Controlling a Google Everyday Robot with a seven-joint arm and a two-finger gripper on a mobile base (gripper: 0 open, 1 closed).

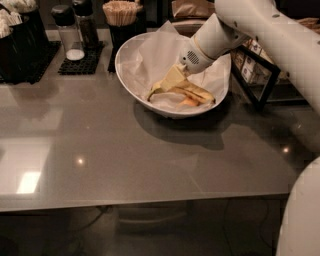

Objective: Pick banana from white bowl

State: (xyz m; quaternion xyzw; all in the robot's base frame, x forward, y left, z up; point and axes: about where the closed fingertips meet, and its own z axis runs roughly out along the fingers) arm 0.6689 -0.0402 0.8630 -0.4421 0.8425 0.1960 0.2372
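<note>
The white bowl (pixel 131 56) stands at the back middle of the grey counter, tilted and lined with crumpled white paper. The banana (pixel 196 93) lies in its lower part, long and yellow with brown speckles, its greenish end (pixel 153 93) pointing left. A shorter orange-tinted fruit (pixel 189 102) peeks out just under it. My gripper (pixel 172 80) reaches down into the bowl from the upper right on the white arm (pixel 250 25). Its tip sits right on the left half of the banana and hides part of it.
A black mat with a salt shaker (pixel 70 35) and a dark shaker stands at the back left. A cup of wooden sticks (pixel 120 15) is behind the bowl. A black wire rack (pixel 257 75) stands right of the bowl. A dark container (pixel 20 45) is far left.
</note>
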